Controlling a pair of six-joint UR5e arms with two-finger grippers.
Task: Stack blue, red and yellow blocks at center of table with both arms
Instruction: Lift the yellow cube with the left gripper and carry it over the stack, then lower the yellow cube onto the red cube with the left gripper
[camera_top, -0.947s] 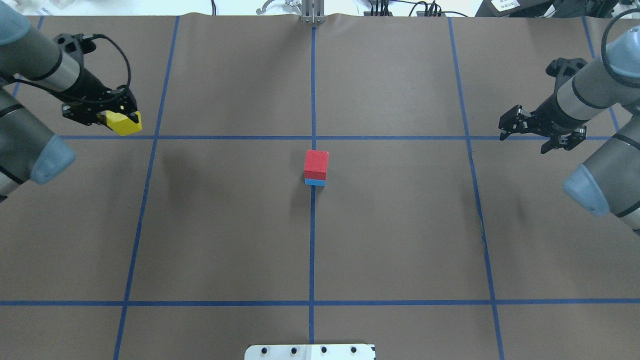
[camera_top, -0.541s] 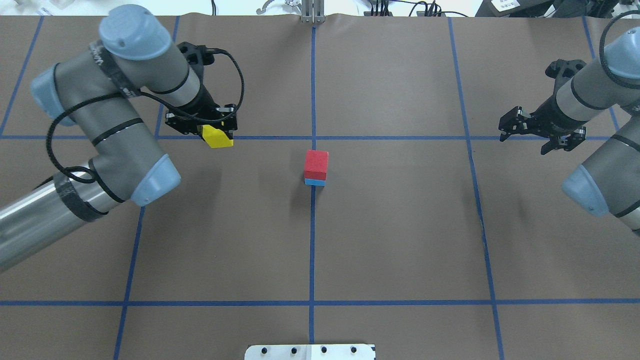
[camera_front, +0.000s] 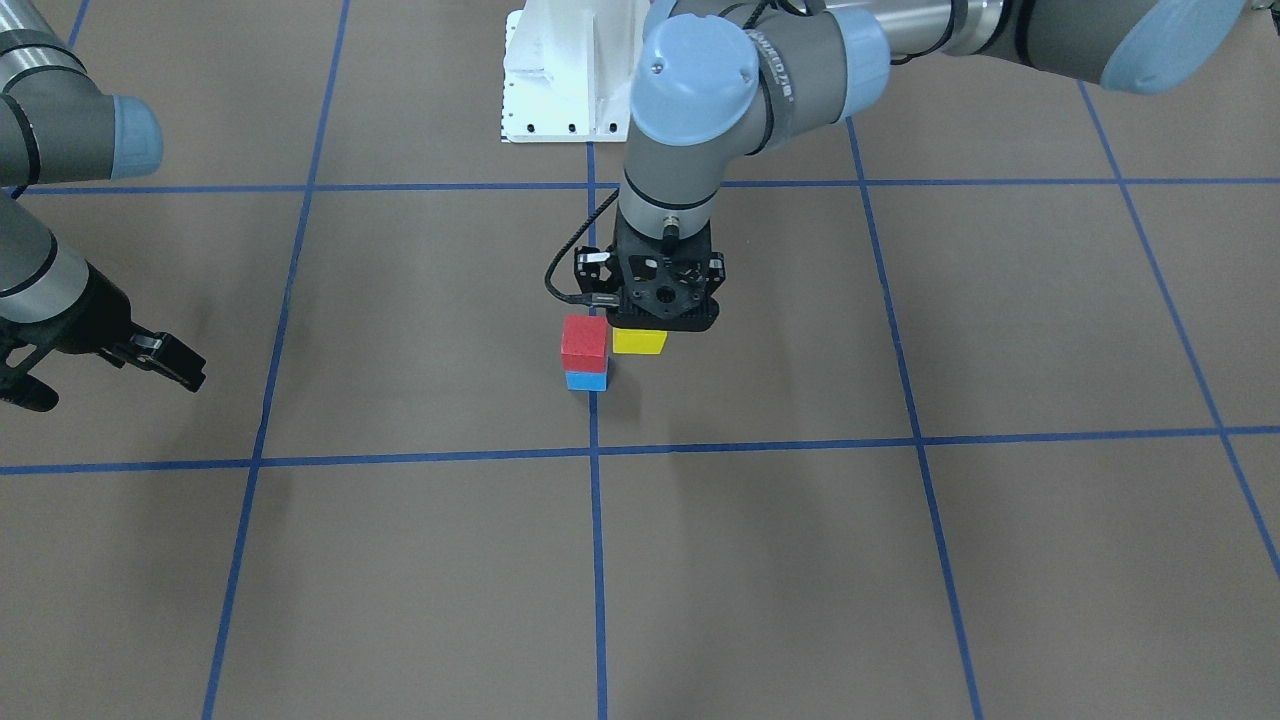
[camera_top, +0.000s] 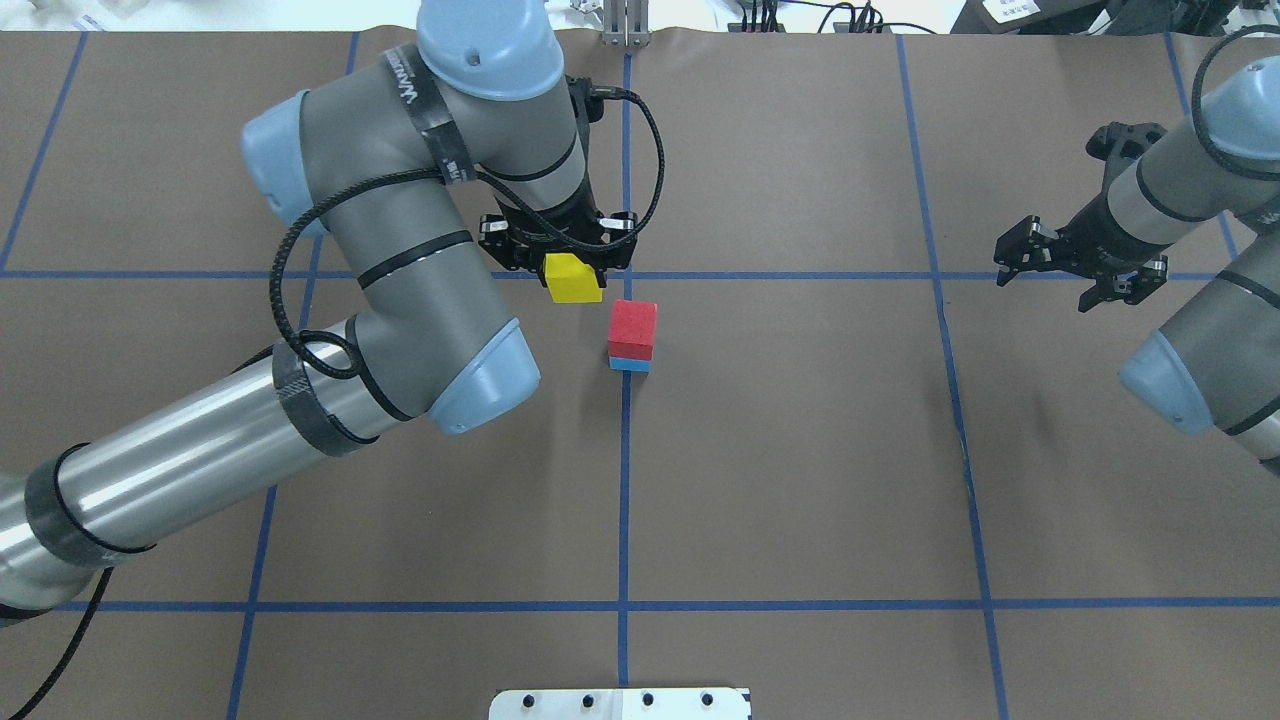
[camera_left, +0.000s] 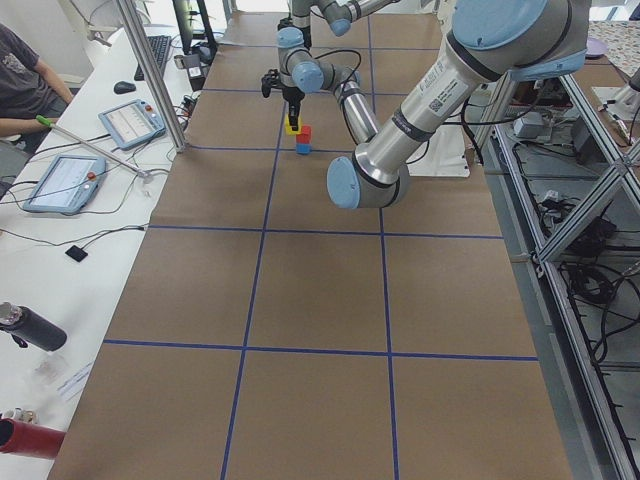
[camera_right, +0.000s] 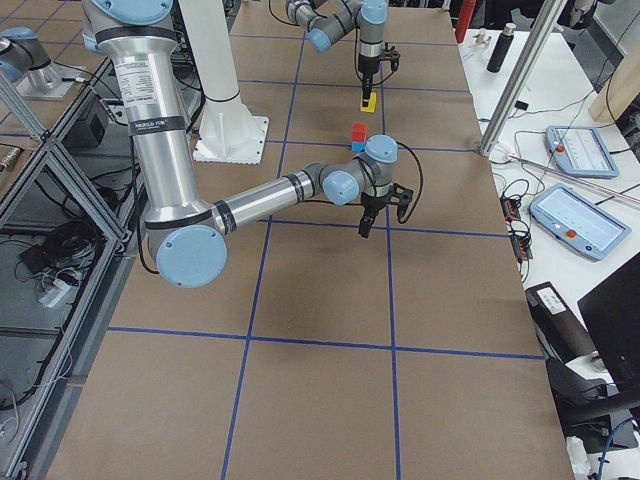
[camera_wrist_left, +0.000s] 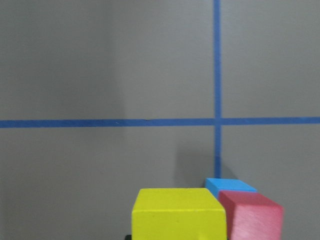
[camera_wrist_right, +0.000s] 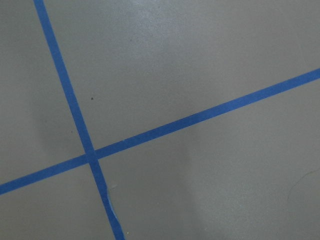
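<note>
The overhead view shows the left arm (camera_top: 400, 250) folded at the elbow and reaching in to the middle of the brown matte surface (camera_top: 800, 470) with its blue tape grid. Its wrist points straight down and a black cable loops around it. Its jaws are pinching the small matte yellow cube (camera_top: 573, 279) from two sides. The front-facing view hides those jaws behind the black wrist body, but it shows the yellow cube hanging just under that body and clear of the surface. It also shows the stack: the small matte red cube (camera_front: 585, 343) sits squarely on the small matte light-blue cube (camera_front: 586, 380). The stack stands on a tape line just beside the left jaws, on the side toward the right arm, not beneath them. The left wrist view shows none of the jaws, only the yellow cube at its lower edge. The red cube is close on that cube's right, with a corner of the blue one showing past it. The right arm (camera_top: 1180, 200) is held near the surface's far right, its wrist pointing straight down and its jaws spread and empty. The stack lies well away from them, toward the left arm. The right wrist view shows only bare surface and two crossing tape lines.
</note>
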